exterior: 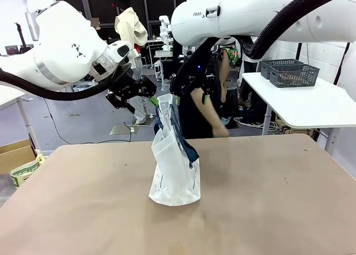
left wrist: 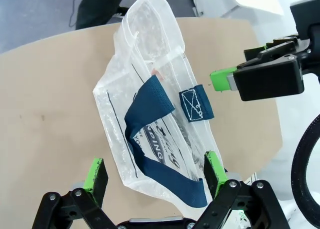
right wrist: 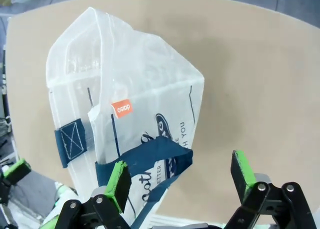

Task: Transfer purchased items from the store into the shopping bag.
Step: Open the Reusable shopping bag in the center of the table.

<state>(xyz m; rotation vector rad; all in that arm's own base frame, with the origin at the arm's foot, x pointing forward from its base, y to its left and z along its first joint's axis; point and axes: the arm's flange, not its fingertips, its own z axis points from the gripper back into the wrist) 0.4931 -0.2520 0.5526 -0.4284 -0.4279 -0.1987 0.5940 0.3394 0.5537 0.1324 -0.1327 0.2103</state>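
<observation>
The shopping bag [exterior: 173, 166] stands upright in the middle of the brown table [exterior: 267, 199], translucent white with navy handles hanging down its side. My left gripper [exterior: 150, 99] hovers open just left of the bag's top rim. My right gripper [exterior: 190, 98] hangs open just right of it. The left wrist view looks down on the bag [left wrist: 150, 114] between open green pads [left wrist: 97, 174], with the right gripper [left wrist: 240, 64] beyond. In the right wrist view the bag [right wrist: 135, 89] lies below the open right gripper [right wrist: 181, 181]. Nothing is held. The purchased items are out of view.
A person in dark clothes stands behind the bag, one arm [exterior: 214, 121] hanging near the table's far edge. Two dark grey openwork baskets [exterior: 292, 74] sit on a white side table at the back right. A cardboard box [exterior: 16, 155] stands off the table's left edge.
</observation>
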